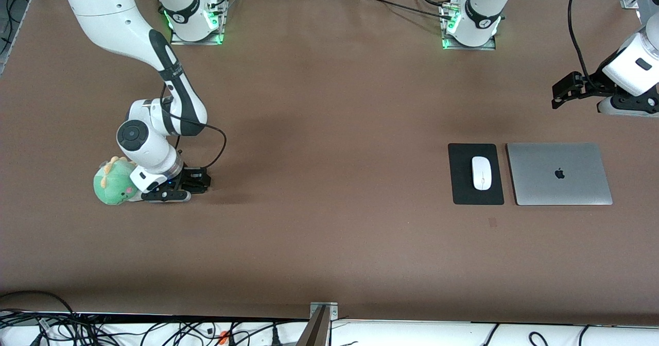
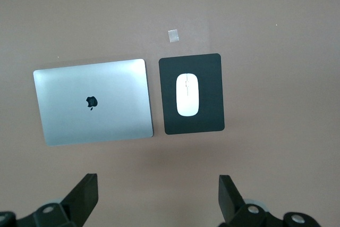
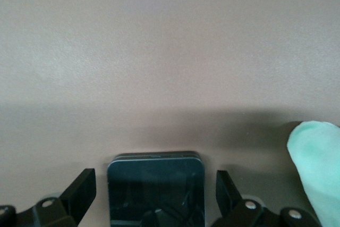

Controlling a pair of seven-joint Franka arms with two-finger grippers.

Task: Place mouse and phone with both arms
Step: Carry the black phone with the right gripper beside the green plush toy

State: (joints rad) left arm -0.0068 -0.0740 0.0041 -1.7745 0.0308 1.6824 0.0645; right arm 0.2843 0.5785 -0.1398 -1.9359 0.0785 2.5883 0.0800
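The right gripper (image 3: 154, 195), down at the table (image 1: 329, 243) beside a green plush toy (image 1: 110, 184), stands spread, apparently astride the phone (image 3: 155, 187), its long axis between the fingers. The left gripper (image 2: 156, 198) waits unclenched above the mouse (image 1: 481, 172) on its pad (image 1: 461, 181).

We are looking down on the brown bench (image 2: 276, 35) with our left tool (image 2: 158, 198) hanging above it, its two black fingers (image 2: 85, 192) standing wide apart with nothing between them. The white mouse (image 2: 187, 94) is lying on the middle of a black pad (image 2: 210, 67). A closed silver laptop (image 2: 93, 101) is sitting just beside the pad, with a narrow strip of bench showing between them. A small pale square of tape (image 2: 172, 35) is sticking to the bench near the pad's edge.
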